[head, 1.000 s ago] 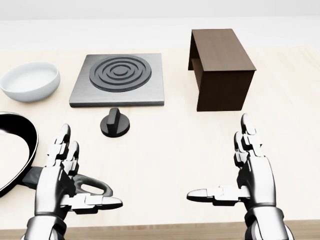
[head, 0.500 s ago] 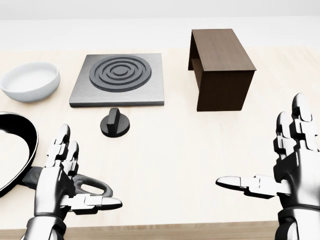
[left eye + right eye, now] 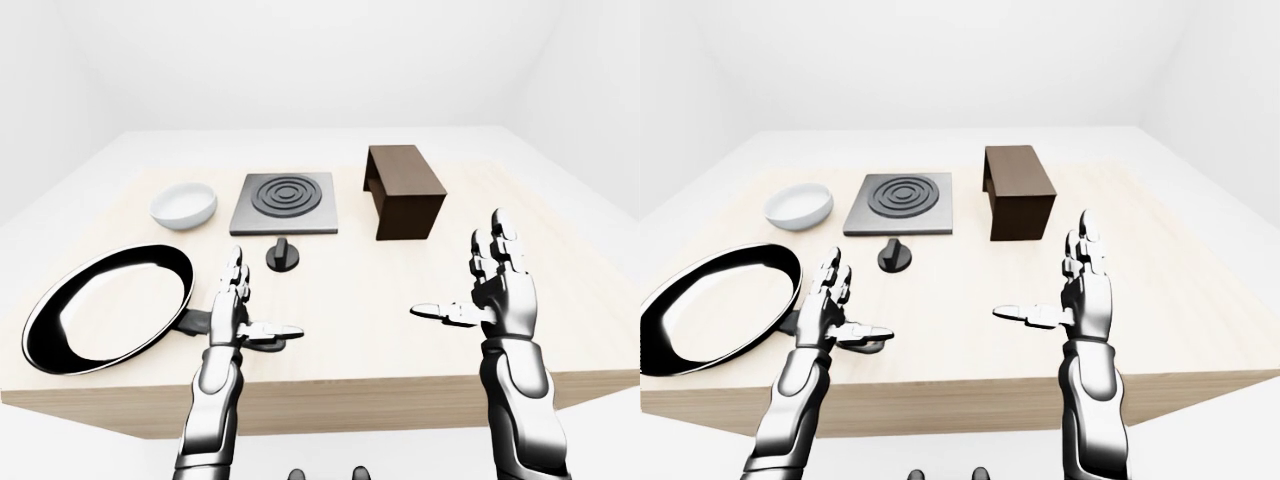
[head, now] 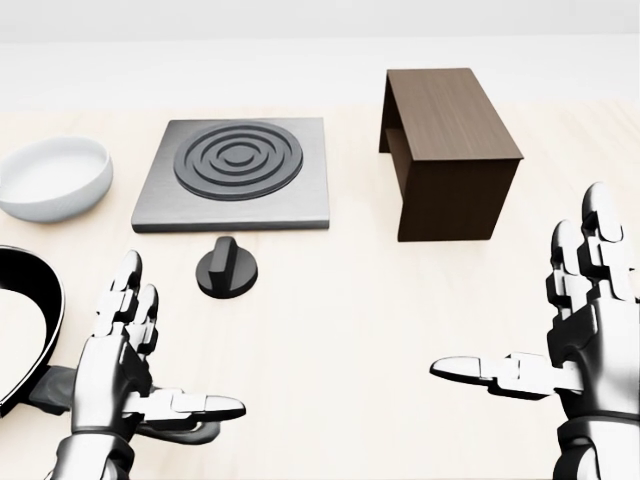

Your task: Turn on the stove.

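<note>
Flat grey square stove [image 4: 233, 173] with dark ringed burner sits at the head view's upper middle, its round black knob [image 4: 226, 270] with a raised ridge just below it on the pale wooden table [image 4: 340, 300]. Left hand [image 4: 125, 375] and right hand [image 4: 560, 345] hover low, fingers spread, gripping nothing. White bowl [image 4: 52, 176] at left, glossy black pan [image 3: 110, 305] beside the left hand, dark wooden box [image 4: 450, 150] at right; nothing blocks the knob.
</note>
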Controlling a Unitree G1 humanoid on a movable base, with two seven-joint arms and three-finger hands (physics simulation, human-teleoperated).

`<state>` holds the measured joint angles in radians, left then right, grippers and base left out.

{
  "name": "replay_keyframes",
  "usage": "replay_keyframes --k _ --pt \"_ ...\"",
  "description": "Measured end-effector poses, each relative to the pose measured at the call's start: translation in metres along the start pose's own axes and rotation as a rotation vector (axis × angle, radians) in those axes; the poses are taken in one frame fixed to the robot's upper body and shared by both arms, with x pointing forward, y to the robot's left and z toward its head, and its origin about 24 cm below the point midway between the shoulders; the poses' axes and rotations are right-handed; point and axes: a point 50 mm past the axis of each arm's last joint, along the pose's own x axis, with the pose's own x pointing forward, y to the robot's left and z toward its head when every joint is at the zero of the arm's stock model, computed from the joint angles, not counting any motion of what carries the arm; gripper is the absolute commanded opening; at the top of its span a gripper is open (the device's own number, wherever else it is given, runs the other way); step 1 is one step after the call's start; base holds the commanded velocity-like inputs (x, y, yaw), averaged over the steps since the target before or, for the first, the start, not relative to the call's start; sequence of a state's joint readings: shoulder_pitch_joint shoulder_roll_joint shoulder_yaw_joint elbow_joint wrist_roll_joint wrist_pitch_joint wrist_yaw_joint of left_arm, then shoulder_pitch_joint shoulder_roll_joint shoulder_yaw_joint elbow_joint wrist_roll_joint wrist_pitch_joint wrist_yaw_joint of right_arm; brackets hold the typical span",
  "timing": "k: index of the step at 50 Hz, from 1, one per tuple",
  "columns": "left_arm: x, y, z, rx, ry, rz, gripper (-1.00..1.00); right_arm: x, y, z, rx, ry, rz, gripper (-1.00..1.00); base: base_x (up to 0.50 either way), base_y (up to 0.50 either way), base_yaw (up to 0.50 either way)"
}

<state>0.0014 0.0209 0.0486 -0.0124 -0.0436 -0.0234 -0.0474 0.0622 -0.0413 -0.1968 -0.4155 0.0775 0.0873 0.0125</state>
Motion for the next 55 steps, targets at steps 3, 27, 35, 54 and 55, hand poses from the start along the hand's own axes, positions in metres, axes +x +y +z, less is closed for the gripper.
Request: replay_keyframes --k 3,27,35,54,55 --pt "0.000 0.000 0.000 0.001 0.000 0.000 1.00 0.000 0.000 0.000 -0.001 0.001 0.002 1.00 0.38 0.00 0.00" --pt "0.001 -0.001 -0.002 0.005 0.001 0.000 1.00 0.000 0.000 0.000 0.014 0.000 0.015 1.00 0.38 0.00 0.00" --pt "0.001 -0.001 -0.004 0.008 0.006 0.001 1.00 -0.001 0.000 -0.001 0.020 0.005 0.018 1.00 0.32 0.00 0.00" --pt "0.022 -0.004 -0.008 0.036 0.022 0.022 1.00 -0.003 0.001 -0.004 0.031 0.020 0.032 1.00 0.00 0.00 0.00" --pt "0.024 -0.004 -0.009 0.039 0.023 0.024 1.00 -0.003 0.002 -0.004 0.031 0.020 0.033 1.00 0.00 0.00 0.00"
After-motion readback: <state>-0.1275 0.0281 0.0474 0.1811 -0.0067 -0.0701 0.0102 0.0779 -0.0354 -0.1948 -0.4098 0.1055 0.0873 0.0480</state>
